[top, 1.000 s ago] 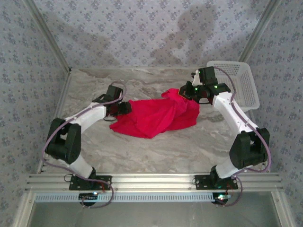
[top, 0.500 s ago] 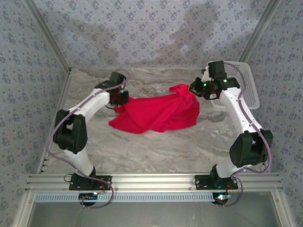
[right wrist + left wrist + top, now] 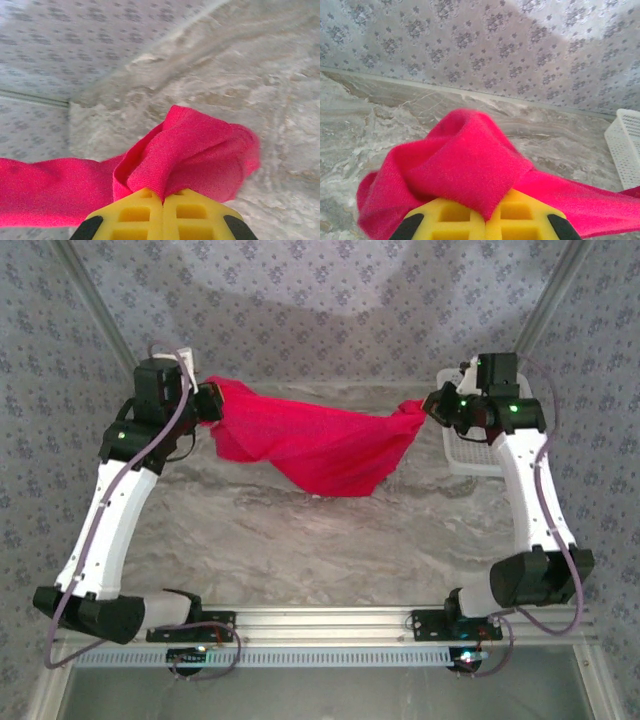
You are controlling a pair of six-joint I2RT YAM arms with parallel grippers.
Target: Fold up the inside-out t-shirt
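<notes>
- Your table (image 3: 330, 540) has a grey-white marbled top, bare at the centre and along the near side.
- Walls (image 3: 330, 300) papered in a small grey-blue flower print close it in at 9, 12 and 3 o'clock. An aluminium rail (image 3: 320, 620) carrying both arm bases runs along 6 o'clock.
- A white basket (image 3: 470, 455) sits at 2 o'clock on the table, partly behind the right arm.
- From above, you see the red shirt (image 3: 320, 445) off the table, strung between the two grippers across the far half. It sags to a point just right of centre. You cannot tell whether that low point touches the marble.
- The left gripper (image 3: 208, 403) is raised at 10 o'clock, pinching the shirt's left end.
- The right gripper (image 3: 435, 405) is raised at 2 o'clock, pinching the shirt's right end, just in front of the basket.
- The left wrist view gives you the grip up close. The left gripper (image 3: 485, 215) has its yellow pads (image 3: 450, 215) pressed together on a thick fold of shirt (image 3: 465, 160) that drapes over them. The cloth trails off toward 3 o'clock, where a corner of the basket (image 3: 625, 145) shows.
- The right wrist view shows the right gripper (image 3: 163, 210) with its pads (image 3: 135, 215) shut tight on a bunched fold of shirt (image 3: 190, 150). The rest stretches away toward 9 o'clock, above the marble and the wall corner.
</notes>
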